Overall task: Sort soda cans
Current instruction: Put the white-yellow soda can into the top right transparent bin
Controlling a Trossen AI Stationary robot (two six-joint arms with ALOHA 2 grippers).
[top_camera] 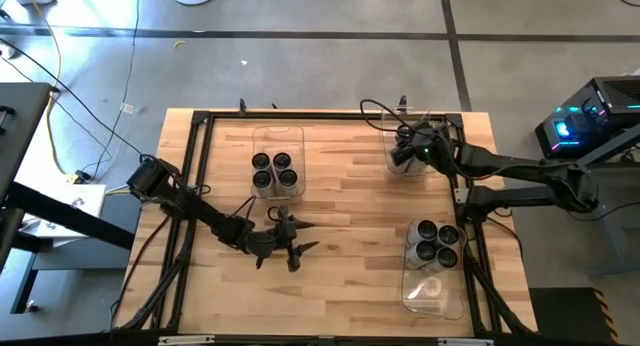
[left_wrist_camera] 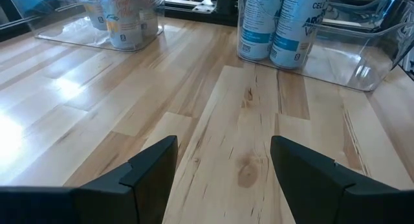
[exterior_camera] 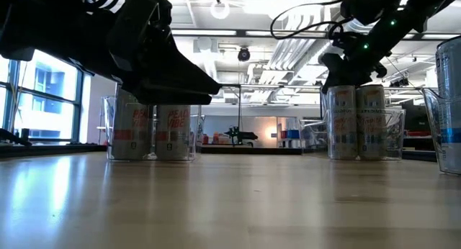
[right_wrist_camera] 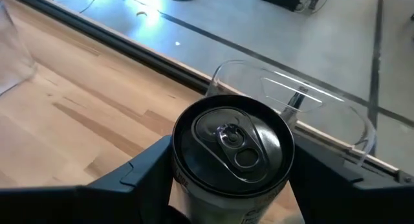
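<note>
The soda cans stand upright in three clear bins. Several are in the far middle bin (top_camera: 277,173), and several in the near right bin (top_camera: 434,244). My right gripper (top_camera: 405,156) is over the far right bin (top_camera: 425,124), opening around one soda can (right_wrist_camera: 233,146) with a dark pull-tab top. A second can (exterior_camera: 372,122) stands beside it in that bin. My left gripper (left_wrist_camera: 223,166) is open, low over bare wood near the table's near middle (top_camera: 290,241), touching nothing. My right gripper is letting go of the soda can's side wall just below the top rim (right_wrist_camera: 184,169), one finger on either side. The fingers (right_wrist_camera: 145,169) come from above, slanting down. The can is upright inside the far right bin, and in the low view its base (exterior_camera: 341,155) seems to be on the bin floor.
A black frame (top_camera: 200,121) rims the wooden table. Bare wood (top_camera: 350,206) lies between the bins. The near right bin holds free room at its near end (top_camera: 430,291). Cables run along the near right corner.
</note>
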